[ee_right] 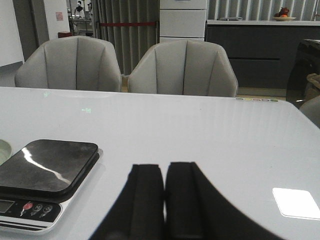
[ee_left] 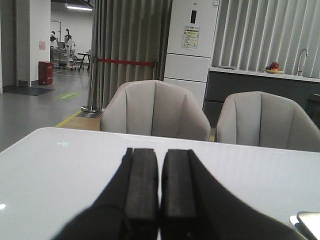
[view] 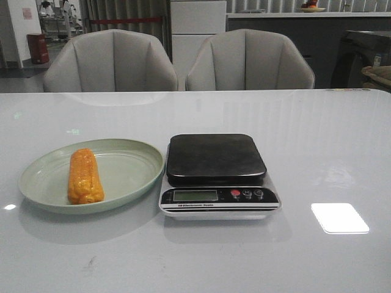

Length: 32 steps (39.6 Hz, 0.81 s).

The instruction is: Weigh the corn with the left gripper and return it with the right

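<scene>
Corn [view: 85, 176] lies lengthwise on the plate [view: 131, 174] left of the scale [view: 215, 174], both grippers [ee_left: 160, 185] [ee_right: 164, 192] partly open and empty, so left should open wide and grab the cob mid-length across its width.

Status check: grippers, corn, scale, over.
Left gripper partly open, empty. Right gripper partly open, empty. Corn on plate, left of scale. Scale bare, nothing in the way.

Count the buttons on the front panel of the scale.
3, in a row right of the display on the scale: a red button nearest the display, a dark button in the middle, and another dark button at the right end. None appear hidden.
</scene>
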Each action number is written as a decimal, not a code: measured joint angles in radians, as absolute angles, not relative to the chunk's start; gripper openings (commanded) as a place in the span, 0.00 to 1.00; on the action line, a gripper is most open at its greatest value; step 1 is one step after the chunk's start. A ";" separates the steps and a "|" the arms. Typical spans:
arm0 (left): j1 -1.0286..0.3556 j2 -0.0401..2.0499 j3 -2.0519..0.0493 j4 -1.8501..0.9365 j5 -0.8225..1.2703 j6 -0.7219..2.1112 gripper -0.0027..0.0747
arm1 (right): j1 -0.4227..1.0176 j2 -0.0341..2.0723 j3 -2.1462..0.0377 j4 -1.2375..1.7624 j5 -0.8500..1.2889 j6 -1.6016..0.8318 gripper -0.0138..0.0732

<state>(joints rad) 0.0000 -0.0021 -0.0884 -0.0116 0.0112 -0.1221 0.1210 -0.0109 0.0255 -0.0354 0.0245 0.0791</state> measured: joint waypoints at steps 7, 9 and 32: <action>0.000 0.113 -0.312 -0.012 0.224 -0.122 0.18 | 0.121 -0.011 0.026 -0.035 0.024 0.079 0.36; 0.000 0.158 -0.365 -0.012 0.289 -0.122 0.18 | 0.121 -0.011 0.026 -0.035 0.024 0.079 0.36; -0.043 0.394 -0.443 0.000 0.525 -0.120 0.23 | 0.121 -0.011 0.026 -0.035 0.024 0.079 0.36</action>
<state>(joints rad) -0.0434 0.3941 -0.4428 0.0000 0.5254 -0.1204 0.1210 -0.0109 0.0255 -0.0354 0.0245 0.0791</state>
